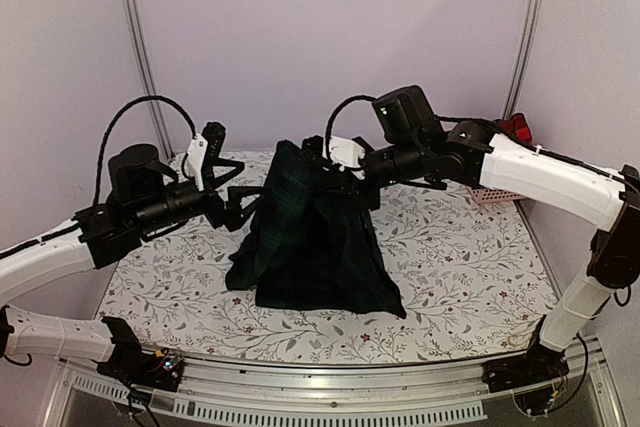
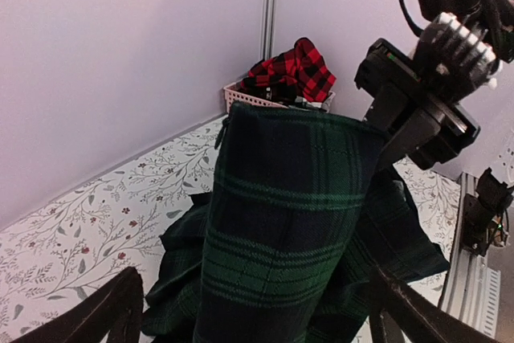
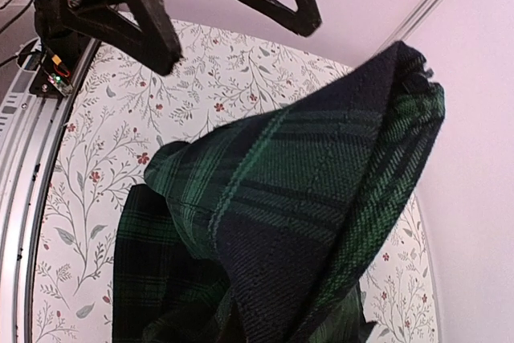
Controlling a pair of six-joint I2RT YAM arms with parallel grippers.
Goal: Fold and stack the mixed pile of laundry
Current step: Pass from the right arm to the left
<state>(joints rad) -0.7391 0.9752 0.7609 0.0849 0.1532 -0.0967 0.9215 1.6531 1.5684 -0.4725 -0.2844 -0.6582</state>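
Above the leaf-patterned surface [image 1: 450,277], grips the dark green tartan piece [image 1: 315,247] in the closed right claw [image 1: 325,159], cloth draping down. Holds the left claw [image 1: 250,179] spread wide just beside it, empty.

White leaf-patterned table cloth [image 1: 460,287]; dark green tartan piece [image 1: 315,247] hem resting mid-cloth; pink basket [image 1: 492,194] far right corner.

Robot lab booth: plain lilac panel walls [image 1: 300,37], aluminium posts [image 1: 136,27], leaf-patterned table cloth [image 1: 470,267].
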